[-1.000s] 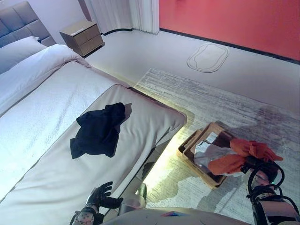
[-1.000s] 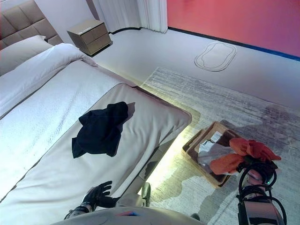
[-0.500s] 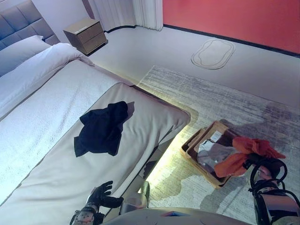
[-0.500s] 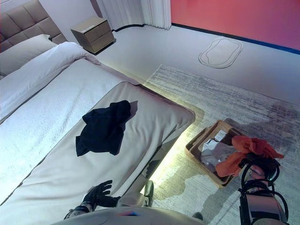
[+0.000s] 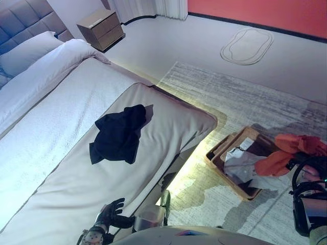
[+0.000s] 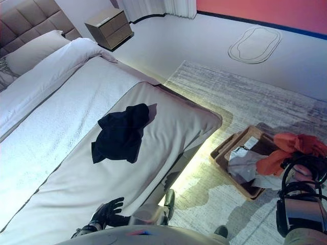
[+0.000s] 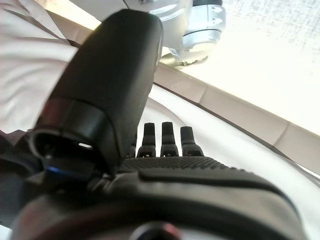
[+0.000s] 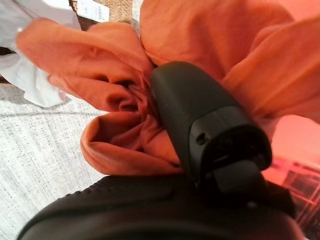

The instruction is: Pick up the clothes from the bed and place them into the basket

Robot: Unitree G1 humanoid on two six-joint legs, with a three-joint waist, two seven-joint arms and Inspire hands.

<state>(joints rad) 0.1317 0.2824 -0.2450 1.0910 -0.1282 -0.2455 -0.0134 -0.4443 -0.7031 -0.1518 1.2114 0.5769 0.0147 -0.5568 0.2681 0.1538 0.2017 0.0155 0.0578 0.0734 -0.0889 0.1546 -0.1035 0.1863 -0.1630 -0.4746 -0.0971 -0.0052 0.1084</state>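
An orange garment [image 5: 292, 151] hangs bunched over the wicker basket [image 5: 220, 161] on the rug, with my right hand [image 8: 210, 130] shut on it; its thumb presses into the folds of the orange garment [image 8: 125, 90]. A white garment [image 5: 241, 162] lies inside the basket. A black garment [image 5: 119, 134] lies crumpled on the grey cover of the bed [image 5: 61, 184]. My left hand [image 5: 110, 214] hovers open above the bed's near edge, touching nothing.
A grey rug [image 5: 245, 107] covers the floor beside the bed. A bedside cabinet [image 5: 100, 22] stands at the far wall by the pillows [image 5: 30, 48]. An oval floor marking [image 5: 247, 45] lies near the red wall.
The camera has shifted, so the whole scene slid right. My right hand with the orange garment is at the basket's right side. The left hand has not moved.
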